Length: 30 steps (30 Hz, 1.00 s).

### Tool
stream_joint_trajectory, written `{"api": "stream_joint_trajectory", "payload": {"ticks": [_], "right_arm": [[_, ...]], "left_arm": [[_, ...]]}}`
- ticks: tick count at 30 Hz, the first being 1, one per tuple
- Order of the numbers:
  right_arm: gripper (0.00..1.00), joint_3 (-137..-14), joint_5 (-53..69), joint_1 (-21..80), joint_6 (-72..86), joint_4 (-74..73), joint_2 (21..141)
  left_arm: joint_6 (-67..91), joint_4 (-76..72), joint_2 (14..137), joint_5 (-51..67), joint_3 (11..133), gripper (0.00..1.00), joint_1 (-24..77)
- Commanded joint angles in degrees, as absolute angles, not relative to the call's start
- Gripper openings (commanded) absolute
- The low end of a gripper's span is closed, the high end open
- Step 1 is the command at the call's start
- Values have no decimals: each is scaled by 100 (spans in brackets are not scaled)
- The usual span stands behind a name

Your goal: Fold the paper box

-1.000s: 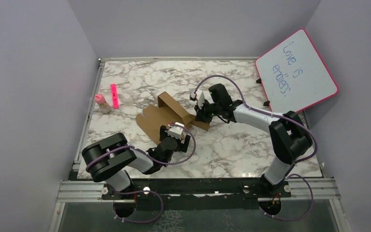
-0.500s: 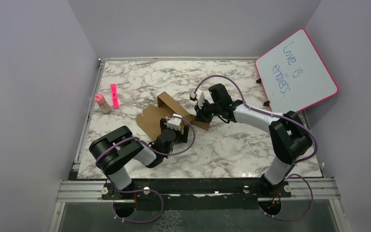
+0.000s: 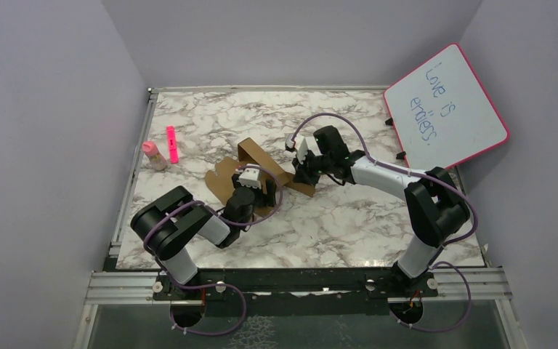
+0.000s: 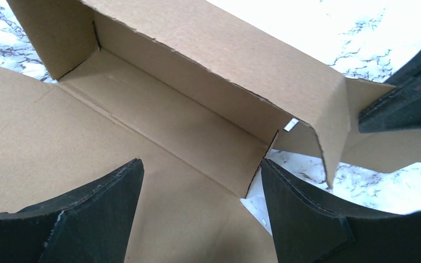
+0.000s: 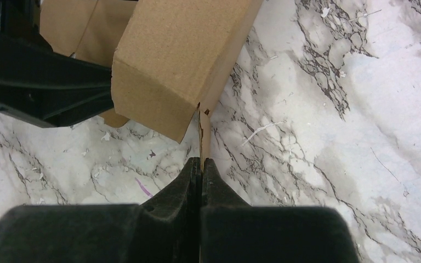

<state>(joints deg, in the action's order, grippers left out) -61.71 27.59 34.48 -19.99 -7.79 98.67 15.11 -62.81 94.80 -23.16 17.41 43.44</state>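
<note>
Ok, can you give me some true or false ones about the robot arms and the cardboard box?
1. The right gripper pinches a thin flap of the paper box. True.
2. The left gripper is squeezed shut. False: it hangs open above the box.
3. The whiteboard has a green frame. False: its frame is pink.
4. A pink marker lies on the marble table, left of the box. True.
</note>
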Motion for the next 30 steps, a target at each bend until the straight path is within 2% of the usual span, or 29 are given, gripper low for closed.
{"api": "stream_joint_trajectory", "payload": {"ticks": [1, 17, 25, 30], "right_arm": [[3, -6346, 2660, 3526, -1899, -1034, 9739], [3, -6775, 1608, 3668, -720, -1521, 9746], [1, -7250, 639, 3842, 609, -1963, 9947], [1, -7264, 531, 3960, 1216, -1859, 10016]], "left_arm": [[1933, -6374, 9640, -1876, 1664, 79, 4160], [2541, -6502, 9949, -1239, 1689, 78, 4087], [2787, -6624, 10129, -970, 1803, 73, 4095], [2870, -6700, 10259, -861, 1916, 72, 4128]]}}
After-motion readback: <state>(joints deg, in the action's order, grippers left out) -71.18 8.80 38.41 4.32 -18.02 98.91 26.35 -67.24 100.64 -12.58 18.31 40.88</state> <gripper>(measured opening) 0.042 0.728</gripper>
